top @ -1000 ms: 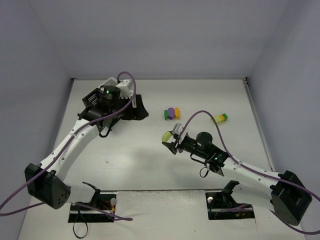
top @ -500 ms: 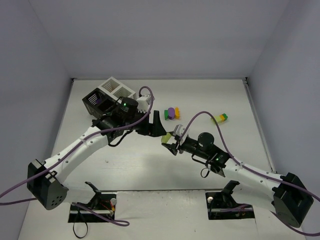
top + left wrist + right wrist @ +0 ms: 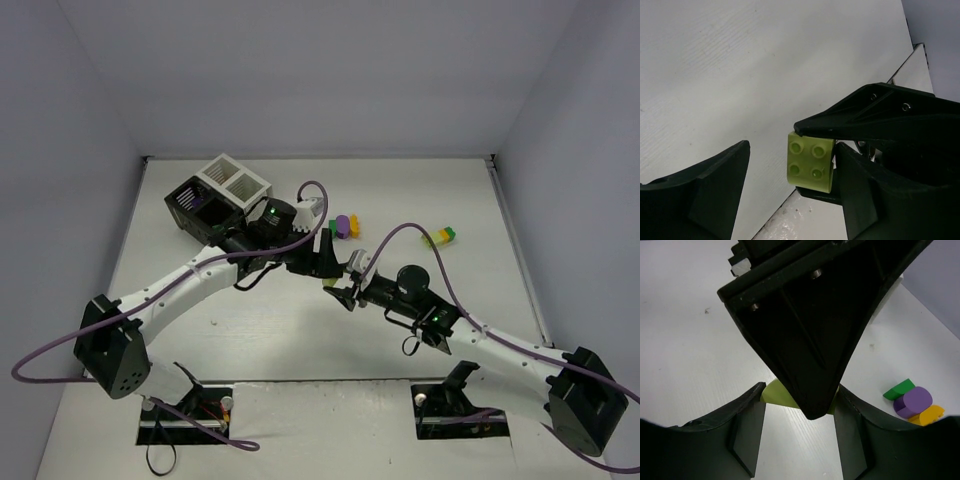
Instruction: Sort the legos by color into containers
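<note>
Handover is the step in hand, as I judge it. Nearest me, well to the right of the cluster of four slatted square bins [image 3: 215, 193], two black and two white, my right pincer [image 3: 341, 287] is clamped on a small lime-green plastic toy brick [image 3: 810, 161]. It holds the brick above the white desk [image 3: 260, 340], four studs facing my left wrist camera.

Just beyond, my left pincer [image 3: 322, 260] stands wide, one finger on either side of that brick. One finger is plainly apart from it; the other is close beside it, and I cannot tell whether they touch.

The next move calls for my left pincer to close squarely on the brick's two free faces before my right lets go. The crossed fingers leave little room, so the closing should be slow. After that comes a carry across to the bins.

Farther off, right of the bins, a clump of three loose bricks, dark green, purple and orange-yellow [image 3: 344, 226], lie touching. A lime, yellow and green trio [image 3: 440, 236] sits farther right again.

From my right wrist, the left finger covers most of the held brick. From above it is nearly lost among black fingers. The insides of the bins are too dark and small to read, so I cannot tell which one takes lime.
</note>
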### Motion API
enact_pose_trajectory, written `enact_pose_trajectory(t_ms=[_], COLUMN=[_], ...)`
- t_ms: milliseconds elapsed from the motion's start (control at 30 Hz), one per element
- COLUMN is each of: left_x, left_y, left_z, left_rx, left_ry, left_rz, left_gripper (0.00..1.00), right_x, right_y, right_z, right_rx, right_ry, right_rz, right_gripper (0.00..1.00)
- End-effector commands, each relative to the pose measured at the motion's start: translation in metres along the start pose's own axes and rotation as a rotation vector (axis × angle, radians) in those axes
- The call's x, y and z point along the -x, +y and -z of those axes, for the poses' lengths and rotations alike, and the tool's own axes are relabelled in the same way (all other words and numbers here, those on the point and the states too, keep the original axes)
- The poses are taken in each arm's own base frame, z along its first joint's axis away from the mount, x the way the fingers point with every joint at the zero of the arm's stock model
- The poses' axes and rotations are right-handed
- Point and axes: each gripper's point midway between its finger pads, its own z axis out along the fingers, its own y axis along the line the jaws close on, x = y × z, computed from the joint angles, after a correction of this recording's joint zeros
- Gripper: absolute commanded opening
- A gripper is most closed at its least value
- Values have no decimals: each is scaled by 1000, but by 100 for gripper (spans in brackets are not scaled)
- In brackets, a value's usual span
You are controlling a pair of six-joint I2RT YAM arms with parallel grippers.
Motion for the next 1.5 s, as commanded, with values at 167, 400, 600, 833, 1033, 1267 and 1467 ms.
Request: enact_pose_trajectory(t_ms=[167, 400, 600, 833, 1033, 1267, 1467], left_x=[22, 37, 79, 166, 225, 248, 242], left_y=[-25, -3, 49, 136, 192, 244, 272], left_z=[4, 14, 40, 103, 122, 110, 98], left_rx=[-69, 68, 296, 664, 837, 923, 959], left_ry=[-66, -114, -211, -446, -558, -506, -455], left_rz=[-63, -105, -125, -104, -91, -83, -54], left_gripper=[18, 8, 9, 14, 15, 26, 41], right_x=[40, 34, 25, 14, 6, 4, 2], right_y=[-10, -27, -47, -68, -72, -74, -76], right_z=[-2, -4, -2, 2, 2, 4, 4], right_rx=[-25, -124, -232, -344, -362, -380, -388], right_ry=[-132, -102, -71, -51, -14, -6, 3], right_rz=[39, -25, -90, -175, -183, -182, -189], right_gripper=[13, 64, 71, 84, 84, 84, 84])
